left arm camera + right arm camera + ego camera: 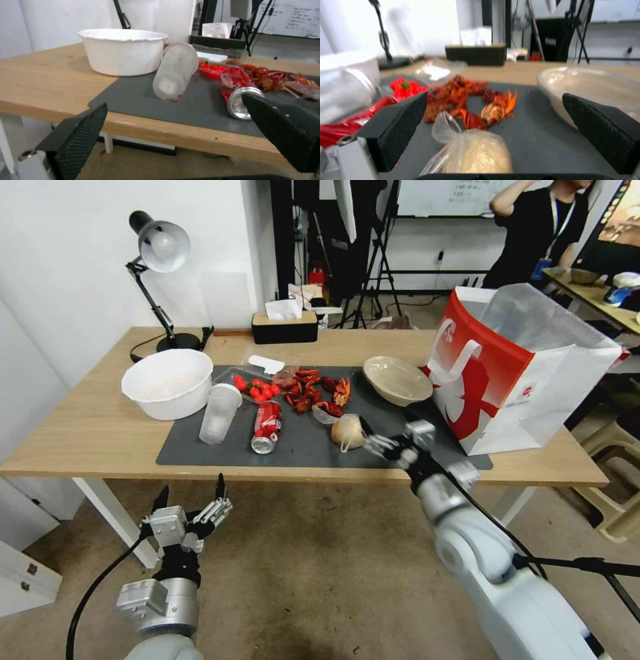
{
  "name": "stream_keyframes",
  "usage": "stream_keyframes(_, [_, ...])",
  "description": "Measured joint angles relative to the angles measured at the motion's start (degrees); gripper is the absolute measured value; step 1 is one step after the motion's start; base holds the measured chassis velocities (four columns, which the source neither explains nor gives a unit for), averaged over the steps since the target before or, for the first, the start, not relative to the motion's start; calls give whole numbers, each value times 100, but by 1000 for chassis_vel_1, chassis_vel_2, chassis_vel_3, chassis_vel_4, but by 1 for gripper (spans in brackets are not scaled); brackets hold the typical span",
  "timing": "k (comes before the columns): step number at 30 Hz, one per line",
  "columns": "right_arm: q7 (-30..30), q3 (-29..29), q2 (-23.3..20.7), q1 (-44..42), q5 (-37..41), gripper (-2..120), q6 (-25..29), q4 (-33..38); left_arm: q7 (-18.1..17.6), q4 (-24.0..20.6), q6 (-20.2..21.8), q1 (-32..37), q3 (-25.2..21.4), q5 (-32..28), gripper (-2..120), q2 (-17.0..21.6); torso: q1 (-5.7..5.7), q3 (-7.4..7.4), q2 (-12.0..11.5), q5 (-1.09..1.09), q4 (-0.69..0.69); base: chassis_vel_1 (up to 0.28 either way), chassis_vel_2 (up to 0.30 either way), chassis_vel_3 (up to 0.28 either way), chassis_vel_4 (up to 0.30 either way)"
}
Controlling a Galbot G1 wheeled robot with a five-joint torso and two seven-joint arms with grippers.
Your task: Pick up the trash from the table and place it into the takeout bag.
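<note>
Right gripper (373,441): fingers (403,125) spread wide, pinching nothing, held low over the near part of the dark grey mat (200,447). The small knotted bag (348,432) lies directly ahead between the two pads, its pale lump toward the wrist and its knotted plastic tail pointing away toward the red crayfish shells (313,390). Judged: the bag's long axis runs roughly along the reach, so a straight advance and closure should take it.

Beyond the bag: beige shallow bowl (397,379) to the right-hand side, touching or just beside the takeout bag (520,373), which stands upright and open-mouthed at the table's (80,433) right end.

Left gripper (190,500): fingers (83,140) also spread, empty, above and in front of the table edge, apart from all items. Nearest to it are the frosted clear plastic cup (219,413) and the crushed red soda can (267,427), both lying on the mat.

Right arm is clearly nearer to the knotted bag.
</note>
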Motion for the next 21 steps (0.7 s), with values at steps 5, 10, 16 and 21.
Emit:
stream_keyframes(5, [366,-403,157,614,87,100,-828,-385,-1,40,-4,6,-48,3,100,-22,0,0,0,0,-1,0,0,0,0])
stream_keyframes(10, [580,-595,267,954,401,100,-1640,-618,-5,58,-8,3,-74,6,100,-47,0,0,0,0,-1,0,0,0,0])
stream_keyframes(16, [559,-651,337,1101,611,100,-2011,-791,-13,72,-18,-1,-81,11,100,-67,-1,0,0,0,-2,0,0,0,0])
stream_keyframes(21, [530,-651,389,1107,648,96,-2132,-838,-23,78,-29,2,-91,13,100,-66,-1,-1,0,0,-2,0,0,0,0])
